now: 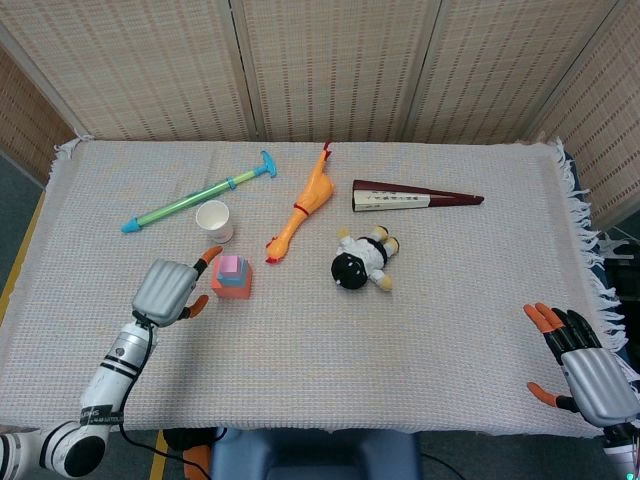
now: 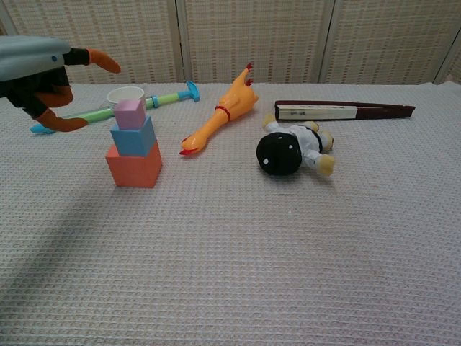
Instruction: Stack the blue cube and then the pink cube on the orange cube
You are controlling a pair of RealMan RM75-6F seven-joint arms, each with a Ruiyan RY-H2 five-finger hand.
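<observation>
The orange cube (image 2: 134, 166) stands on the cloth with the blue cube (image 2: 134, 137) on it and the small pink cube (image 2: 130, 113) on top. From above, the stack shows as pink cube (image 1: 231, 266) over blue cube (image 1: 232, 280) over orange cube (image 1: 222, 292). My left hand (image 1: 168, 288) hangs open just left of the stack, fingers spread, touching nothing; the chest view shows my left hand (image 2: 43, 79) at the left edge. My right hand (image 1: 583, 362) hovers open at the table's near right corner.
A white cup (image 1: 215, 220) and a green water squirter (image 1: 195, 201) lie behind the stack. A rubber chicken (image 1: 303, 207), a black-and-white plush doll (image 1: 363, 260) and a folded dark red fan (image 1: 412, 198) lie in the middle and right.
</observation>
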